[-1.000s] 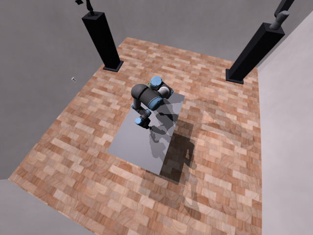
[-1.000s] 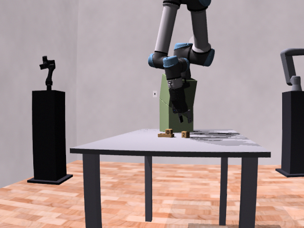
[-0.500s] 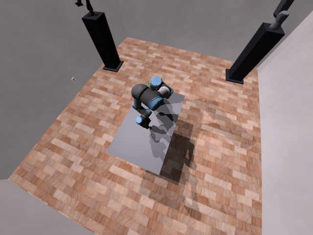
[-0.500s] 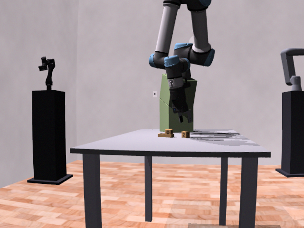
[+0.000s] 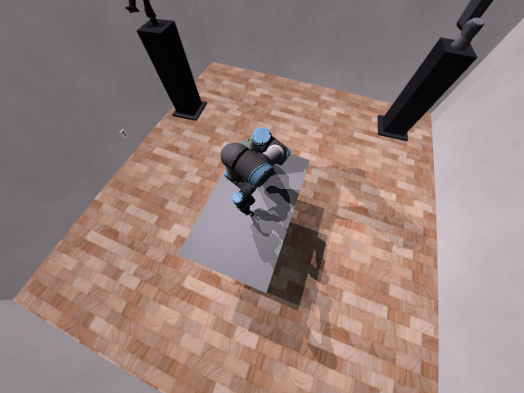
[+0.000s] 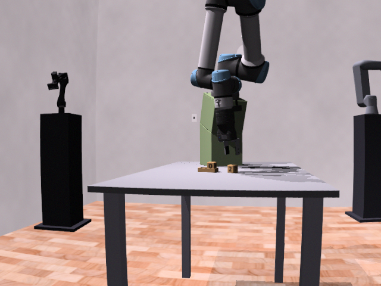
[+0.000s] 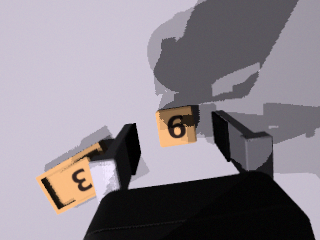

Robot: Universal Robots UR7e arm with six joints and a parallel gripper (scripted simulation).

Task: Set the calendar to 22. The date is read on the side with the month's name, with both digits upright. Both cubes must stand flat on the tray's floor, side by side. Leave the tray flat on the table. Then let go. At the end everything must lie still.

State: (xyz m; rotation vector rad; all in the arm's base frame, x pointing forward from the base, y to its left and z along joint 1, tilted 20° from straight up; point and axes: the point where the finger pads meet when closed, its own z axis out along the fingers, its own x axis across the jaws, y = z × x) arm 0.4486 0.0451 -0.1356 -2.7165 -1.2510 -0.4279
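From above the arm hides both cubes. The tray (image 6: 203,169) holds one cube (image 6: 211,165); the other cube (image 6: 232,168) sits on the desk (image 6: 153,180) — gripper (image 6: 232,149) above, fingers apart, empty.

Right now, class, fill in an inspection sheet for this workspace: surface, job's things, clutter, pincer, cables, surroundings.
Surface: grey table, arm shadows on its right part.
Job's things: wooden tray holds one cube showing 0 to the exterior view; second cube stands on the table beside the tray, showing 2, with 6 on top.
Clutter: nothing seen.
Pincer: pincer open, empty, above the loose cube.
Cables: nothing seen.
Surroundings: green box behind the arm, two black pedestals, wood floor.
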